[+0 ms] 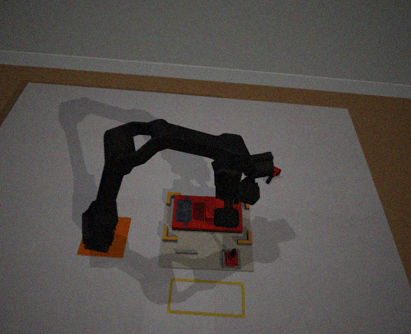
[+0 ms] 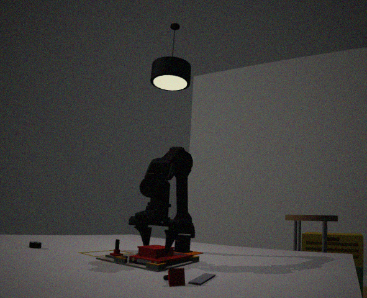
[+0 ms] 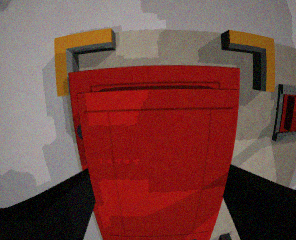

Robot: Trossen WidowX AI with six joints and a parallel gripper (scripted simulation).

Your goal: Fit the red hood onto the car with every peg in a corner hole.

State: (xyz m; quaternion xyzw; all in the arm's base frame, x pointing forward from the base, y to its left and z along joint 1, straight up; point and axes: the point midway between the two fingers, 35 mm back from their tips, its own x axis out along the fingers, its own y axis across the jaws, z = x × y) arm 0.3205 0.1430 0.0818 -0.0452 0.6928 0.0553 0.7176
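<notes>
The red hood [image 1: 210, 209] [image 2: 154, 251] [image 3: 158, 150] is level over the front part of the red chassis [image 1: 198, 227] [image 2: 185, 256] [image 3: 153, 73], at or very close to the deck. My gripper [image 2: 157, 248] [image 3: 159, 173] is shut on the hood, one finger against each side, pointing down. The chassis sits in the jig [image 1: 205, 244] between yellow corner brackets. A dark slot shows near the hood's front edge in the wrist view. The engine block, pegs and corner holes are hidden, so full seating cannot be told.
A red holder with a black knob [image 1: 231, 259] [image 2: 116, 252] stands on the jig plate's near right. A yellow outline [image 1: 206, 281] lies in front. A red block [image 2: 176, 277] and grey slab [image 2: 202, 279] lie beyond the jig. A black puck [image 2: 35, 244] is farther off.
</notes>
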